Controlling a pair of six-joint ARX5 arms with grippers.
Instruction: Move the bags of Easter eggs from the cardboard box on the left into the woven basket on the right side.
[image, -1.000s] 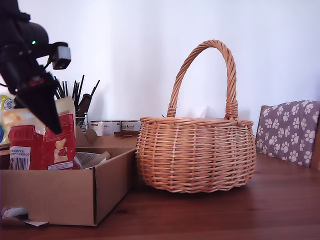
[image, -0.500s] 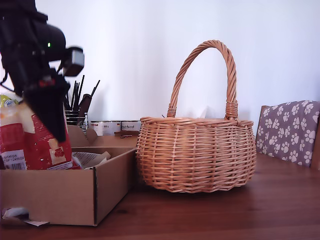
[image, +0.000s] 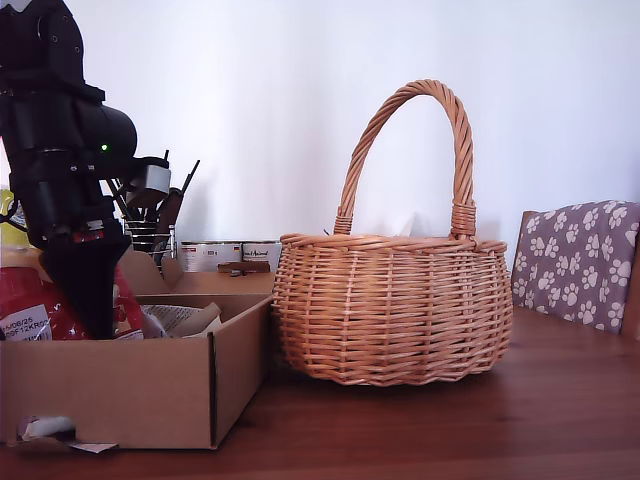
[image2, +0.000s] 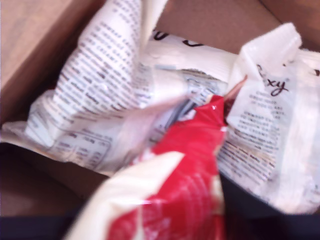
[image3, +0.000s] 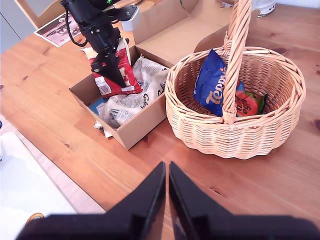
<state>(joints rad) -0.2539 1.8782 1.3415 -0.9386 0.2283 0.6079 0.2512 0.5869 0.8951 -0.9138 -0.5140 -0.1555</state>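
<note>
The cardboard box (image: 120, 385) stands at the exterior view's left, the woven basket (image: 390, 310) beside it. My first gripper (image: 92, 325) reaches down into the box, shut on the top of a red-and-cream bag (image: 30, 310) that stands upright there (image3: 112, 85). The first wrist view shows that bag (image2: 185, 200) close up over pale whitish printed bags (image2: 90, 90). The basket (image3: 250, 135) holds a blue bag (image3: 212, 87) and a red-green one (image3: 247, 102). My second gripper (image3: 166, 172) hangs high above the table in front of box and basket, shut on nothing.
A chair with a paw-print cushion (image: 580, 260) stands at the exterior view's right. Behind the box are a holder of dark utensils (image: 150, 210) and tins (image: 225, 255). The box's (image3: 145, 120) back flap (image3: 170, 25) lies open. The basket's tall handle (image: 455, 150) arches over it.
My first gripper has come down and toward the exterior view's left with the red-and-cream bag, which now sits lower in the box. The box has shifted slightly.
</note>
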